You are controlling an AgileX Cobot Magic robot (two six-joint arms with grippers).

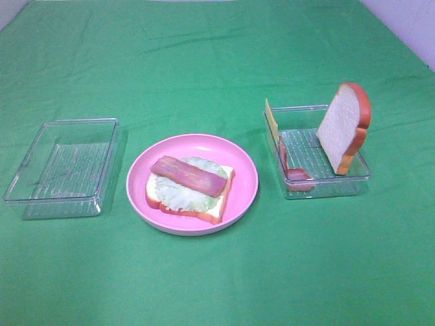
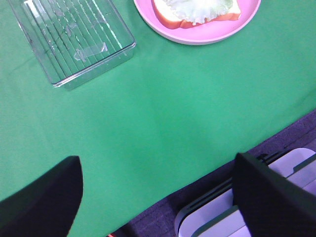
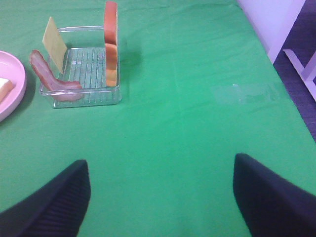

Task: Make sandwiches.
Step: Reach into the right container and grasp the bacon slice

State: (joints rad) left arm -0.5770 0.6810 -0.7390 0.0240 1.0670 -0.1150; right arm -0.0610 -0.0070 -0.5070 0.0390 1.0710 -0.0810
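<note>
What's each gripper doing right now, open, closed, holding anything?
Left gripper: open, fingers wide apart, holding nothing.
Right gripper: open, fingers wide apart, holding nothing.

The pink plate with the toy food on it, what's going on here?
A two-armed robot is midway through stacking a toy sandwich. On the pink plate lie a bread slice, lettuce and one bacon strip. The cheese, a second bacon strip and the top bread slice stand in the clear tray on the right. The left gripper and the right gripper hang open above the green cloth, holding nothing.
</note>
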